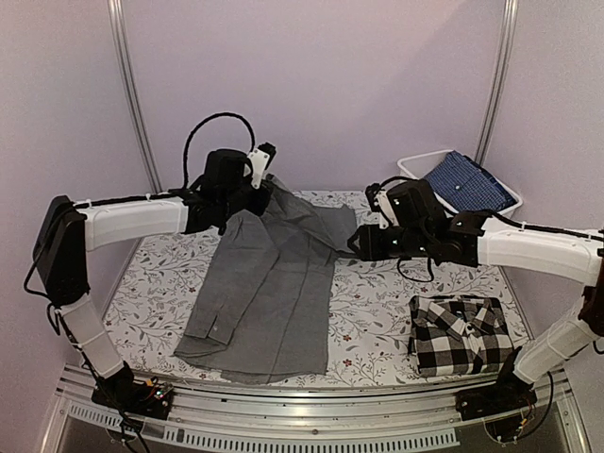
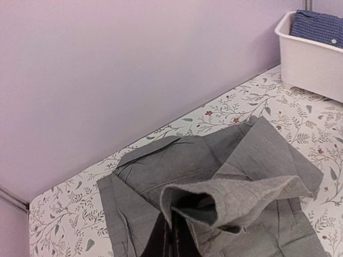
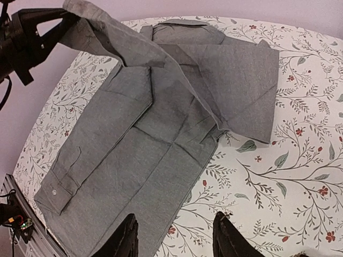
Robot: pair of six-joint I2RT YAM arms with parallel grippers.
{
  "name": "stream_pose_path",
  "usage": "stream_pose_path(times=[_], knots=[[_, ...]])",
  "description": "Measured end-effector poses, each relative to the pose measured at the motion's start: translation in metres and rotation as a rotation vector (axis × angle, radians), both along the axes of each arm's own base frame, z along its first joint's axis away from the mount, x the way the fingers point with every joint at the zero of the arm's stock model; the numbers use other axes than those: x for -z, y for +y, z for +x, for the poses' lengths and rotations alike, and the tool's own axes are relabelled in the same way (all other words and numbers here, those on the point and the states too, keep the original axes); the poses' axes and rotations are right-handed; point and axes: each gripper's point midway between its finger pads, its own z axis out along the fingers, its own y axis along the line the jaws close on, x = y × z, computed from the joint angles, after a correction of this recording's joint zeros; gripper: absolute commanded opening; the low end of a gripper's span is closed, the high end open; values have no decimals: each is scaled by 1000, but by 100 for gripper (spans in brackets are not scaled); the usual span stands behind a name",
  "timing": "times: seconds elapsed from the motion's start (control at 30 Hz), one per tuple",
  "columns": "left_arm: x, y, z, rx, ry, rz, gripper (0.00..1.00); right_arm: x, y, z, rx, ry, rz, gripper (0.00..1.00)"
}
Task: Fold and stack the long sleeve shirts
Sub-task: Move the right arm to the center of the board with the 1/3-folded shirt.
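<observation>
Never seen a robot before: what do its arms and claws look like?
The left arm and right arm have white shells and black joints. A black cable loops over the left claw, partly white; the right claw has black fingers.
</observation>
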Motion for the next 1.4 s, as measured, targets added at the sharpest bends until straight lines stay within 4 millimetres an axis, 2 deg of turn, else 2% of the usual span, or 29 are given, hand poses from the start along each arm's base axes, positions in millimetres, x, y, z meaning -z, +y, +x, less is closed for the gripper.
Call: stream_pose_path(times=[0.1,0.13,0.17,0.23,0.3,0.43,0.6,0.73,0.83,1.07,1.17,1.27,1.4], knots=[[5,45,14,-114,68,-57,0,23,19,2,-37,58,19,40],[8,53,16,-135,83,-69,0,39,28,2,-56,92,17,37],[14,67,19,-167,111,-91,0,43,30,1,-61,100,13,35],[32,86,20,-206,173,-122,0,68,48,0,-93,156,-10,31],[61,104,16,-234,261,-152,0,88,69,-1,-124,194,-20,27],[115,120,8,-270,430,-197,0,121,106,-6,-185,253,-28,23],[168,120,-6,-285,600,-264,0,156,124,-14,-221,319,-40,21],[198,114,-22,-286,708,-326,0,183,124,-18,-224,368,-63,20],[213,110,-30,-299,762,-377,0,182,126,-16,-225,368,-53,19],[221,100,-36,-325,794,-515,0,186,114,-5,-206,370,-23,19],[220,92,-41,-340,803,-557,0,186,92,7,-167,372,-16,19],[215,70,-51,-317,818,-571,0,185,63,26,-105,375,-18,22],[207,57,-49,-304,814,-576,0,184,34,48,-44,371,-42,26]])
